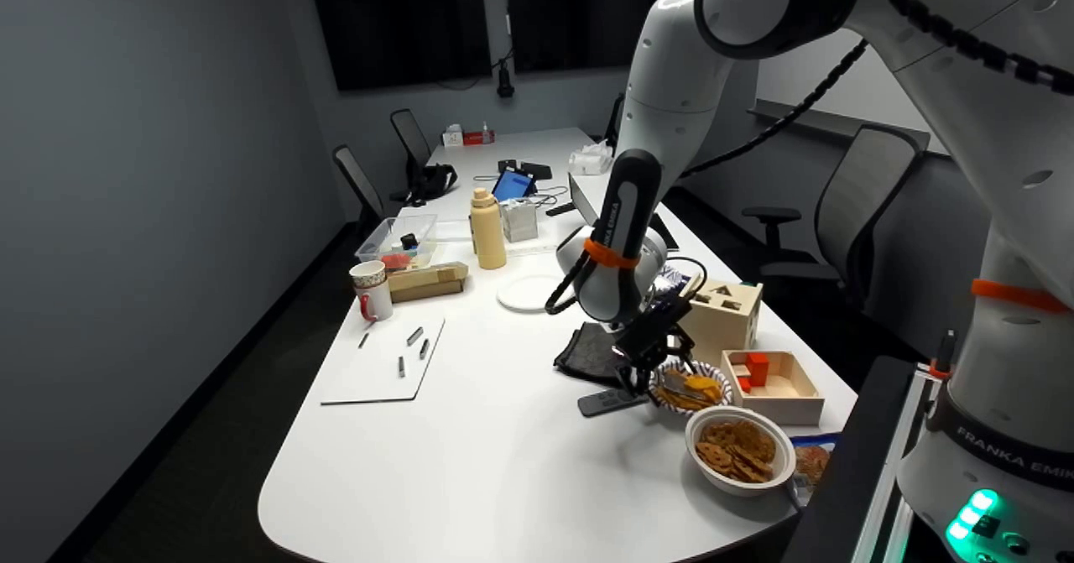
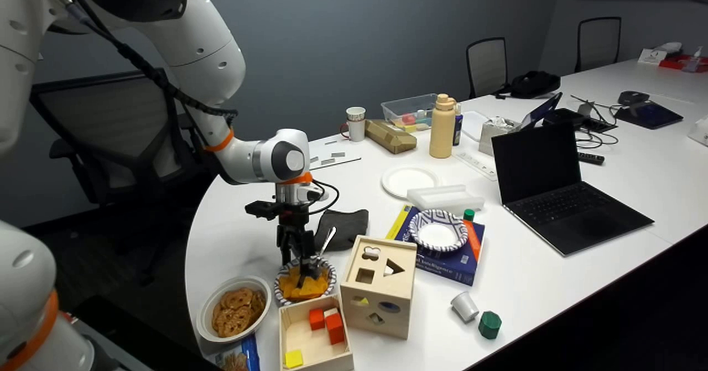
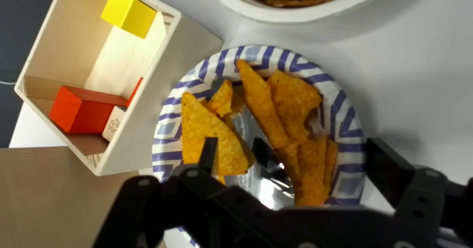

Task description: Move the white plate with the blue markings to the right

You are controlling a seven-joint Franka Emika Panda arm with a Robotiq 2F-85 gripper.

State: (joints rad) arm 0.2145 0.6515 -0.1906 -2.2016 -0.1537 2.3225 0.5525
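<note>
The white plate with the blue markings is a small patterned dish of yellow-orange chips, seen in both exterior views (image 1: pixel 715 372) (image 2: pixel 332 276) and in the wrist view (image 3: pixel 349 141). A metal spoon (image 3: pixel 271 192) lies among the chips; its handle sticks up in an exterior view (image 2: pixel 328 240). My gripper (image 3: pixel 291 142) is open, pointing down at the dish. In the wrist view one finger is over the chips inside the rim and the other is just outside the rim, with the dish's wall between them. My gripper (image 1: pixel 660 374) (image 2: pixel 296 268) hides part of the dish.
A white bowl (image 1: pixel 786 466) of brown snacks stands close beside the dish. An open wooden box (image 2: pixel 318 360) and a shape-sorter cube (image 2: pixel 381 304) flank it. A remote (image 1: pixel 611 402) and black pouch (image 1: pixel 587 357) lie near. Another patterned dish (image 2: pixel 438 234) rests on a book.
</note>
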